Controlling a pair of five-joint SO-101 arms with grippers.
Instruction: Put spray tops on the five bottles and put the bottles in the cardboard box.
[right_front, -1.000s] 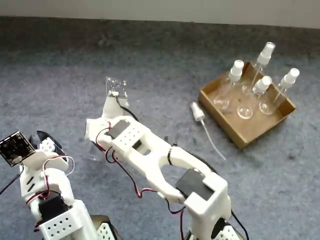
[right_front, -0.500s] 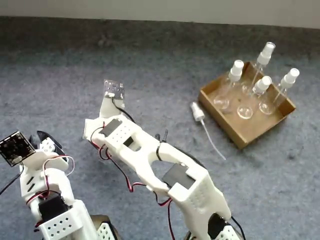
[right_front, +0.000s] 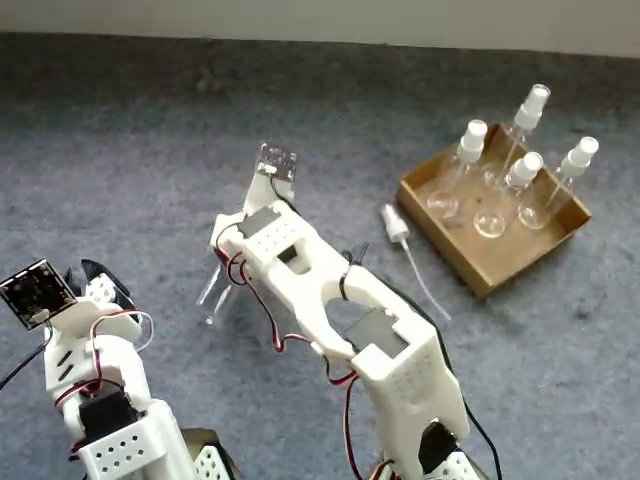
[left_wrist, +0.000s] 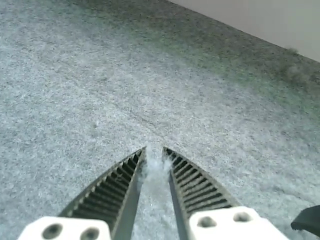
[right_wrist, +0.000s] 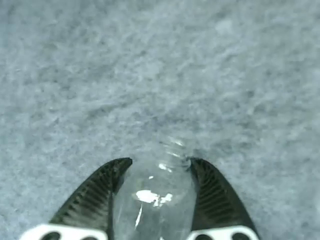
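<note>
Four capped bottles (right_front: 462, 170) in box (right_front: 497, 262); fifth (right_wrist: 152, 200) pinched by right gripper (right_wrist: 160, 162); left gripper (left_wrist: 154, 150) closed.

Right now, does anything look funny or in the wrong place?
Yes: one spray top lies loose on the carpet beside the cardboard box. The right hand holds a bottle with no top on it.

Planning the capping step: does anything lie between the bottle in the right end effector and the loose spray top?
Yes; in the high view, the right arm itself lies between the bottle and the spray top beside the cardboard box.
</note>
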